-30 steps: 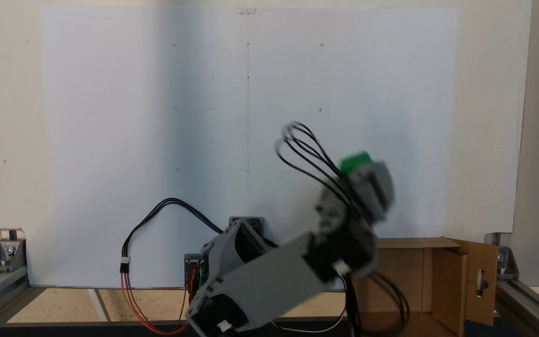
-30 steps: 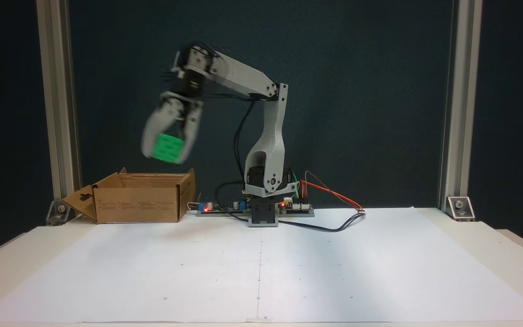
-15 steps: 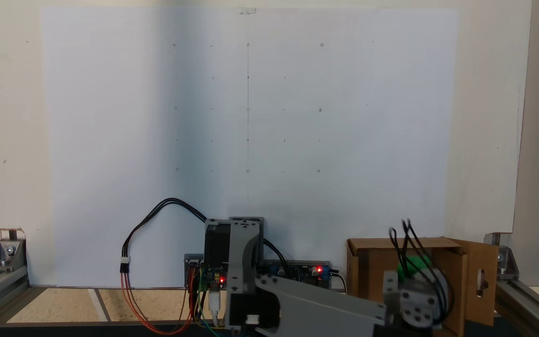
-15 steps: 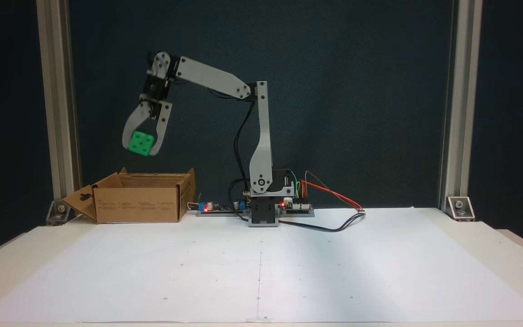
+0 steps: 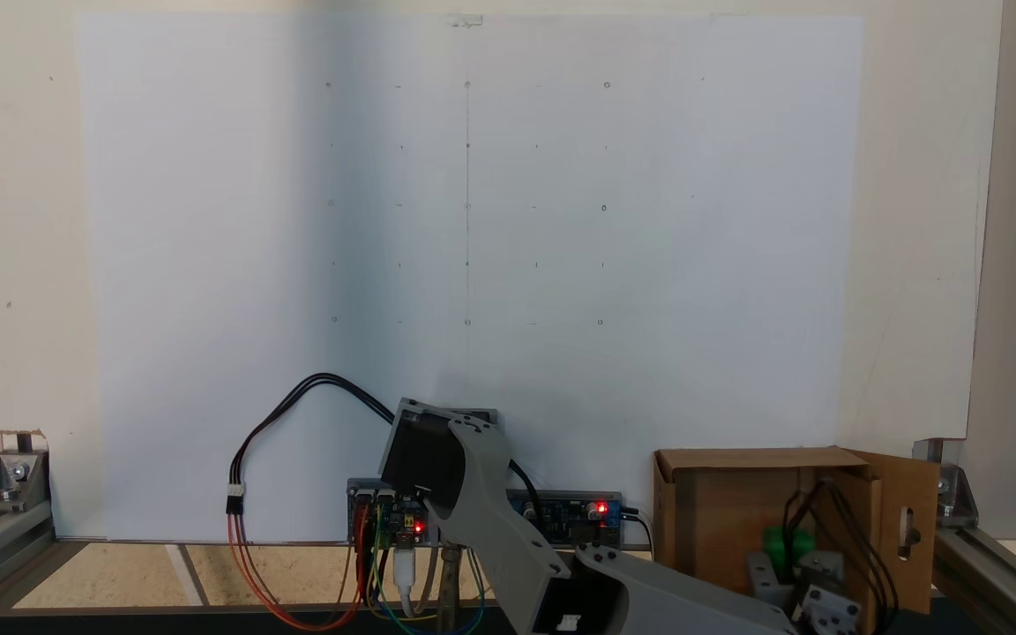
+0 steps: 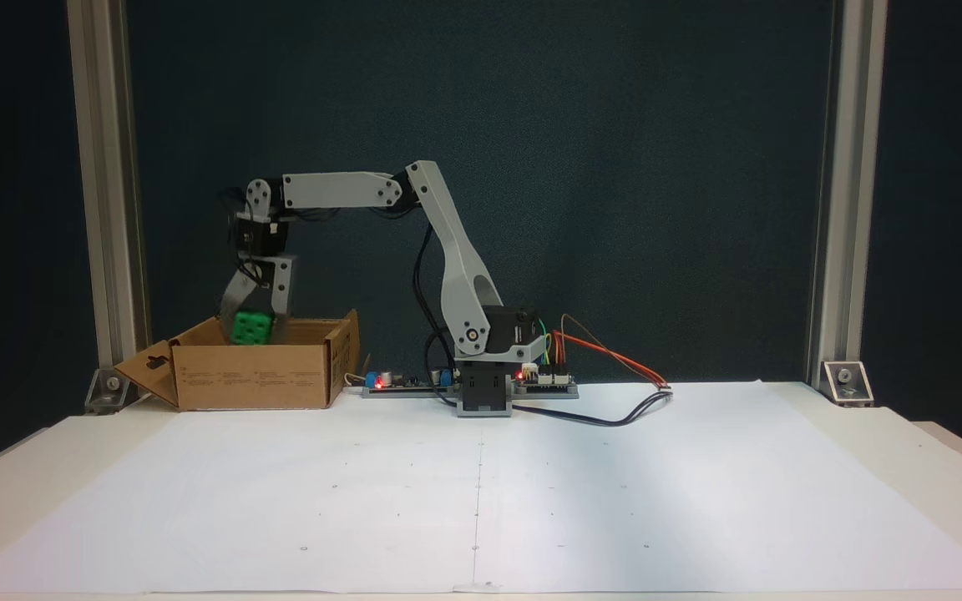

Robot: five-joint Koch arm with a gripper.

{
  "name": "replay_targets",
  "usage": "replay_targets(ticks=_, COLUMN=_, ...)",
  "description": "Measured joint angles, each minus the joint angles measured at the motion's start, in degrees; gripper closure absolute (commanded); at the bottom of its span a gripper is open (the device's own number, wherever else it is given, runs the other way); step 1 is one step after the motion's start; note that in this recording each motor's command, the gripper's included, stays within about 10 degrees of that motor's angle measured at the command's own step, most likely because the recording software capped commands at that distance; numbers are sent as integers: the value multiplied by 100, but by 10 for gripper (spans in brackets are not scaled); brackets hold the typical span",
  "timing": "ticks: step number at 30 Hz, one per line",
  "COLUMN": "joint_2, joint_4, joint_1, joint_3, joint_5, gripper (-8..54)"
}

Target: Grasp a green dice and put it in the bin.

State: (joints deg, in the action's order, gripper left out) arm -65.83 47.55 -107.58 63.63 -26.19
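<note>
My grey gripper (image 6: 251,328) clamped on small bright green dice (image 6: 249,327), left of centre in frame, at rim level over open brown cardboard box bin (image 6: 255,386). Risk I see: releasing off-centre, dice clips wall, bounces out.

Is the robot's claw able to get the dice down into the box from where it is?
Probably yes. The gripper holds the dice right at the open top of the box, with the flaps folded outward and nothing seen blocking the way down.
</note>
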Motion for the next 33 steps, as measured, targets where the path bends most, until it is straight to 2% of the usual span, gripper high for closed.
replay_targets(ticks=2, joint_2=70, joint_4=-62, joint_1=-9, joint_3=9, joint_5=0, gripper=4)
replay_targets(ticks=3, joint_2=70, joint_4=-79, joint_1=-9, joint_3=9, joint_5=0, gripper=-11)
replay_targets(ticks=9, joint_2=-9, joint_4=-316, joint_1=0, joint_3=0, joint_5=9, gripper=16)
replay_targets(ticks=14, joint_2=-1116, joint_4=-343, joint_1=773, joint_3=0, joint_5=782, gripper=18)
replay_targets(ticks=21, joint_2=-2918, joint_4=-334, joint_1=3498, joint_3=0, joint_5=2188, gripper=13)
replay_targets(ticks=26, joint_2=-3656, joint_4=-325, joint_1=5572, joint_3=264, joint_5=2241, gripper=10)
replay_targets(ticks=33, joint_2=-5098, joint_4=-325, joint_1=8464, joint_3=2057, joint_5=2241, gripper=11)
